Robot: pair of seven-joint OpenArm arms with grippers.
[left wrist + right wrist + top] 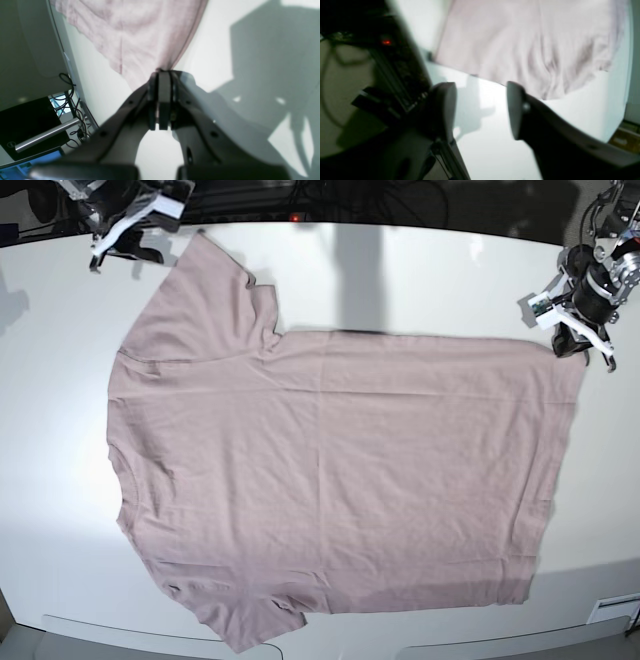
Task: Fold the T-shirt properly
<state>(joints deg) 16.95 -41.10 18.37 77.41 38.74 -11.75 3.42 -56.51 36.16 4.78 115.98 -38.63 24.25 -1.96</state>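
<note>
Left gripper first: its two dark pads are pressed flat together, no gap showing between them, and the hem corner of the T-shirt runs right down into the tips at the centre of the left wrist view, so the cloth is pinched there, drawn taut into a point. In the base view that same gripper sits at the upper right of the frame, right on the shirt's far corner, with the white table bare around it. Over to the right gripper: the wrist view is blurred, but the fingers stand clearly apart with bright tabletop showing through the gap, and nothing lies between them. The pink cloth fills the upper part of that view, beyond the fingertips and not touching them. From the base camera, the right gripper is at the upper left of the frame, just beside the tip of the upper sleeve, apart from it. The T-shirt itself lies spread flat across the middle of the table, collar end toward the left of the frame, hem along the right, one sleeve pointing to the top left and the other at the bottom edge.
</note>
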